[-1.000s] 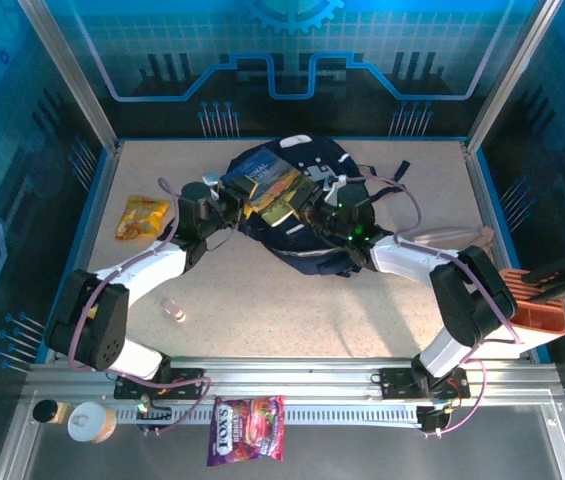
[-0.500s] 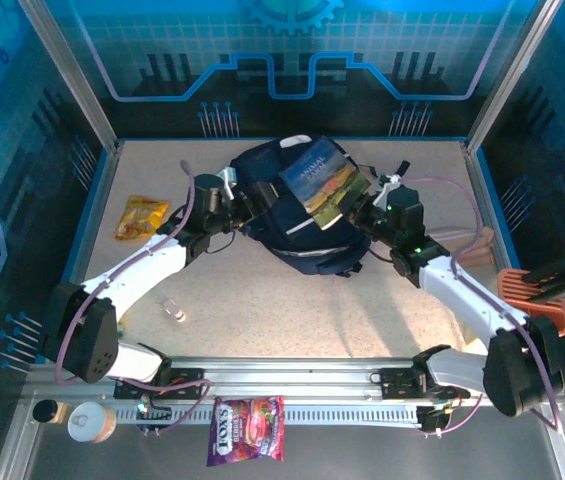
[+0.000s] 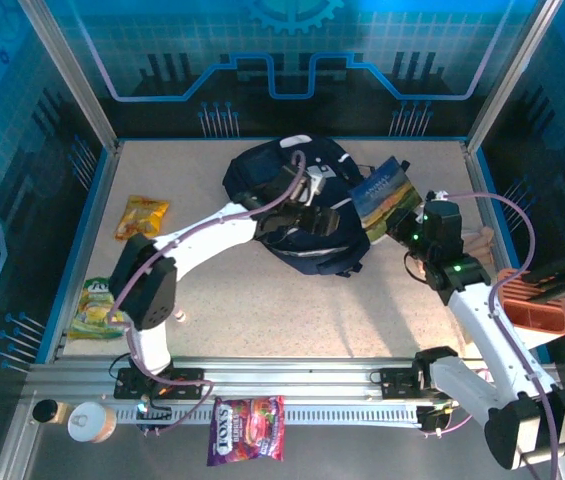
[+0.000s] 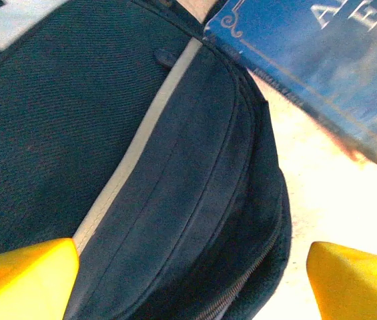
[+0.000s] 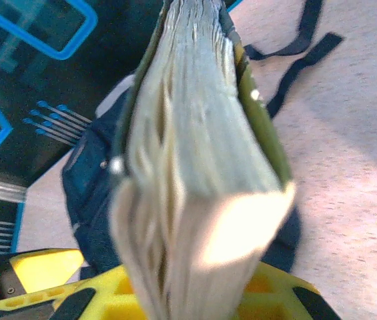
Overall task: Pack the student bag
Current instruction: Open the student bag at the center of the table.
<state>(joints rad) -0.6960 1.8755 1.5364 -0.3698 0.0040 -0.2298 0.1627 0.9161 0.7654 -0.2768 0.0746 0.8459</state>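
The student bag (image 3: 280,185), dark navy with black straps, lies at the back middle of the table. My left gripper (image 3: 314,210) hovers over its front half. In the left wrist view it (image 4: 188,283) is open, its yellow fingertips (image 4: 21,275) spread wide above the bag's fabric (image 4: 175,200) and zipper, with nothing between them. My right gripper (image 3: 409,222) is shut on a blue-covered book (image 3: 386,192), held tilted just right of the bag. The right wrist view looks along the book's page edge (image 5: 198,167), which stands in the yellow jaws (image 5: 195,297) with the bag (image 5: 88,180) behind it.
An orange snack packet (image 3: 142,215) and a green packet (image 3: 92,308) lie at the left. A small clear item (image 3: 175,315) sits near the left arm. An orange rack (image 3: 537,305) stands at the right edge. A purple candy bag (image 3: 247,430) and a tape roll (image 3: 90,420) rest on the front rail.
My right gripper has carried the book off the bag, to its right. My left gripper has let go of it, opened, and swung from the bag's left side to over its middle.
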